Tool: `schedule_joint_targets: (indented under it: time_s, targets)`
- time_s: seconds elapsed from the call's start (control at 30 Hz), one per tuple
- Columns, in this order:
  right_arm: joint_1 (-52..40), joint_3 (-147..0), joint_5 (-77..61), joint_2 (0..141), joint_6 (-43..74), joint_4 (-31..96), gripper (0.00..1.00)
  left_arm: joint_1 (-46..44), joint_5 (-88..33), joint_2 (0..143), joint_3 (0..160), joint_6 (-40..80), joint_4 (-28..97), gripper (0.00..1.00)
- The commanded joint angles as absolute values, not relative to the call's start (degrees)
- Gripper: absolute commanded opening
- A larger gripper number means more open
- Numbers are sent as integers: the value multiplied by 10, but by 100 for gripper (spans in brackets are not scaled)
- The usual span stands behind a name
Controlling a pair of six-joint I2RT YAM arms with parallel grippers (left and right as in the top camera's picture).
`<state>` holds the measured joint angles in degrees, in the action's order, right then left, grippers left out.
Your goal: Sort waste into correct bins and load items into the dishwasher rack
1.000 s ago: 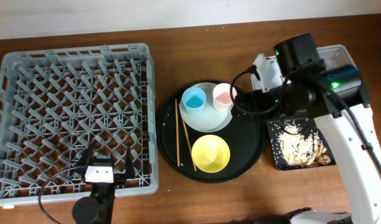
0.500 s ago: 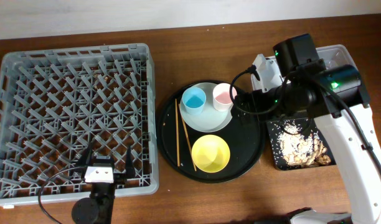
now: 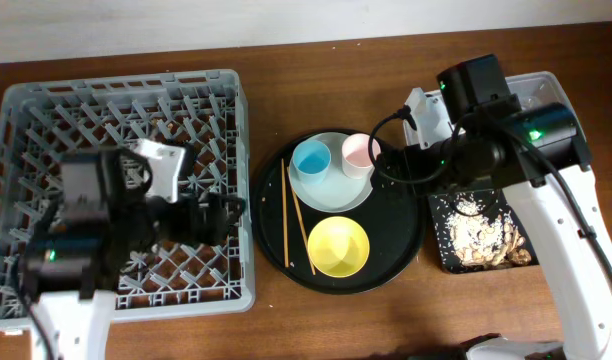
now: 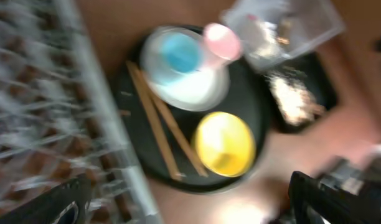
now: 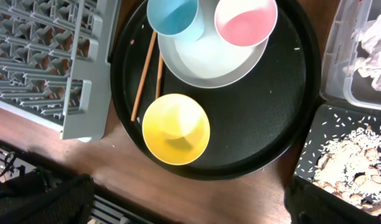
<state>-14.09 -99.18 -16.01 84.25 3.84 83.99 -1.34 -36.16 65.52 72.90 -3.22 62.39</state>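
The grey dishwasher rack (image 3: 46,110) fills the left and holds no dishes. My left gripper (image 3: 226,213) hangs open and empty over the rack's right side; its wrist view is blurred (image 4: 190,208). The blue cup (image 3: 311,158) and pink cup (image 3: 358,153) stand on the pale plate (image 3: 331,188). The yellow bowl (image 3: 338,246) and two chopsticks (image 3: 286,215) lie beside it. My right gripper (image 3: 384,168) is open and empty above the pink cup's right side (image 5: 190,205). The clear tub (image 3: 542,88) holds white tissue (image 5: 374,43). The shallow black tray (image 3: 438,240) holds food scraps (image 3: 481,235). No foil wrapper shows.
The plate, cups, bowl and chopsticks all sit on a large round black tray (image 3: 401,235) between the rack and the bins. My right arm's white link (image 3: 571,250) runs over the table's right side. A pale wall edge runs along the back.
My left arm has swung up from the table's front edge to over the rack's right side, gripper pointing at the round tray. My right arm has barely moved.
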Motion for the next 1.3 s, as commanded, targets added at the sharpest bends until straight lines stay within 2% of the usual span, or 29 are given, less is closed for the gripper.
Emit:
schedule_joint_targets:
  time_s: [0.0,0.03,0.07,0.2,0.27,0.3,0.37,0.4,0.53,0.63,0.67,1.03,1.13,1.17,1.2,1.27]
  targets:
    - [-144,-995,-163,841,32,840,99,-15,-401,713,743,-22,648,77]
    - [-144,-995,-163,841,32,840,99,-24,-324,727,742,-18,657,50]
    - [-144,-995,-163,841,32,840,99,-49,-262,730,741,4,659,32]
    - [-144,-995,-163,841,32,840,99,-150,-103,733,741,73,639,32]
    - [-144,-995,-163,841,32,840,99,-212,-100,773,736,101,602,32]
    - [-144,-995,-163,841,32,840,99,-240,-93,820,726,134,578,26]
    - [-144,-995,-163,841,32,840,99,-267,-91,883,724,157,543,27]
    - [-144,-995,-163,841,32,840,99,-280,-82,908,724,159,522,31]
    - [-144,-995,-163,841,32,840,99,-316,9,974,724,189,479,32]
    - [-144,-995,-163,841,32,840,99,-335,57,1009,723,217,453,30]
    - [-144,-995,-163,841,32,840,99,-336,69,1024,722,240,449,27]
    - [-144,-995,-163,841,32,840,99,-336,54,1120,722,241,413,25]
    - [-144,-995,-163,841,32,840,99,-336,54,1138,714,244,407,18]
    - [-144,-995,-163,841,32,840,99,-336,54,1139,712,244,407,12]
    - [-144,-995,-163,841,32,840,99,-336,54,1138,712,244,407,1]
    - [-144,-995,-163,841,32,840,99,-336,54,1136,716,244,407,1]
